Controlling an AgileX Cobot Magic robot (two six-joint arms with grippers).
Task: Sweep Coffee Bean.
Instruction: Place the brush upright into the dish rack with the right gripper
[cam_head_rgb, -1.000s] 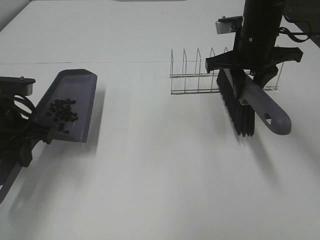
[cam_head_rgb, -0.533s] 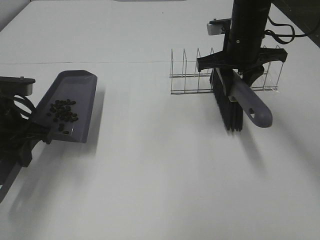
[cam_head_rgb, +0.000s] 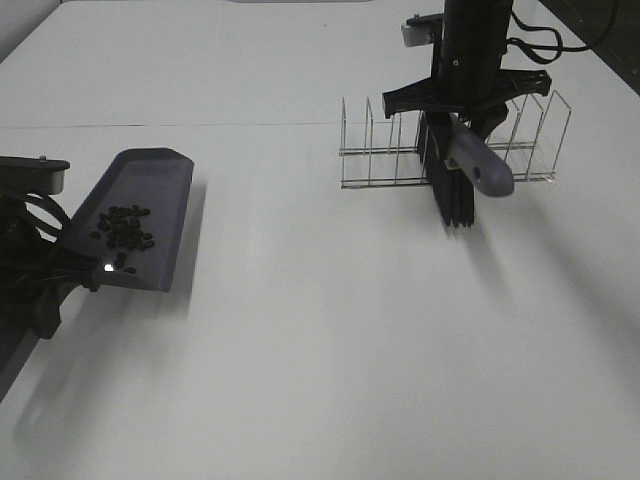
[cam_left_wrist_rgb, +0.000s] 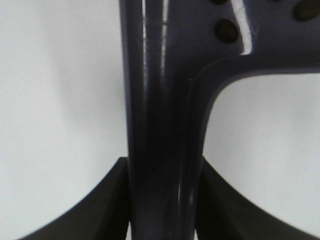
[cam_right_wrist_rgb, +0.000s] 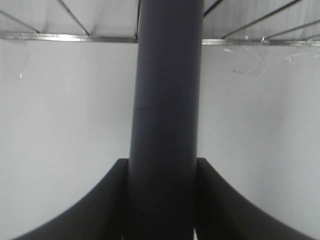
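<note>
The coffee beans lie in a loose dark cluster inside the grey-purple dustpan at the left, which hangs tilted above the table. My left gripper is shut on the dustpan's handle, and a few beans show in the pan past it. At the back right my right gripper is shut on the brush handle. The brush hangs bristles down just in front of the wire rack, its grey handle end pointing toward me.
The wire rack, with several upright dividers, stands on the white table behind the brush. A faint seam line crosses the table at the back. The right arm's black column rises above the rack.
The right arm has carried the brush back and to the left, up to the wire rack. The dustpan with the beans has barely shifted.
</note>
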